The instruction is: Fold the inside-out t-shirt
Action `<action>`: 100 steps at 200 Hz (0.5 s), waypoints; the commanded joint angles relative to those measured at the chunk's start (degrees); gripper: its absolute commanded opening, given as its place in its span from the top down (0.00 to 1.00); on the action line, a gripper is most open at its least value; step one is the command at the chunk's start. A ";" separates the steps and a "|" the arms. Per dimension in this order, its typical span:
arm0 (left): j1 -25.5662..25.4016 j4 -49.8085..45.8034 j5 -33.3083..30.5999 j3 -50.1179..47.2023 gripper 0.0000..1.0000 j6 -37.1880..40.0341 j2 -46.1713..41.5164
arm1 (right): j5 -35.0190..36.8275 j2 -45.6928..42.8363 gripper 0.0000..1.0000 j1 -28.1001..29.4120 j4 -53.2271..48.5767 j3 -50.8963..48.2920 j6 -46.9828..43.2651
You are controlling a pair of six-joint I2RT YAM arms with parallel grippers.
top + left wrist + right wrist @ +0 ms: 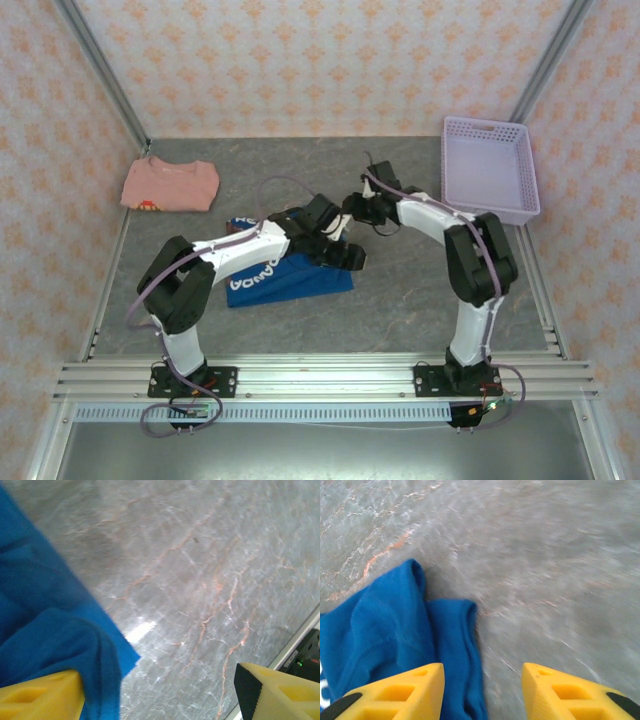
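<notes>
Overhead, left arm across blue t-shirt, pink shirt, lilac basket beyond

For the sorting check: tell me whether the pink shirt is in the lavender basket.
No, the pink shirt lies folded on the table at its far left corner, well apart from the lavender basket at the far right.

Place: robot test cell in a lab
Walls: pink floral-patterned panels in aluminium framing
Base: grey marble-look worktop; slotted aluminium rails carrying two white-and-black robot arms
</notes>
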 commanded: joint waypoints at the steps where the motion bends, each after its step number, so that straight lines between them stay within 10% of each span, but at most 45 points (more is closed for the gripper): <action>1: -0.17 -2.70 -1.95 1.56 0.21 4.47 -4.01 | -0.51 -8.81 0.52 -1.52 -2.89 -6.08 -0.63; 50: 7.74 -5.66 -11.82 -10.93 0.20 2.24 -20.13 | -6.52 -22.53 0.36 5.68 3.78 -22.89 8.29; 100: 13.85 -10.41 -17.11 -17.17 0.20 -0.63 -21.96 | -5.66 -17.41 0.38 12.16 5.75 -24.24 14.82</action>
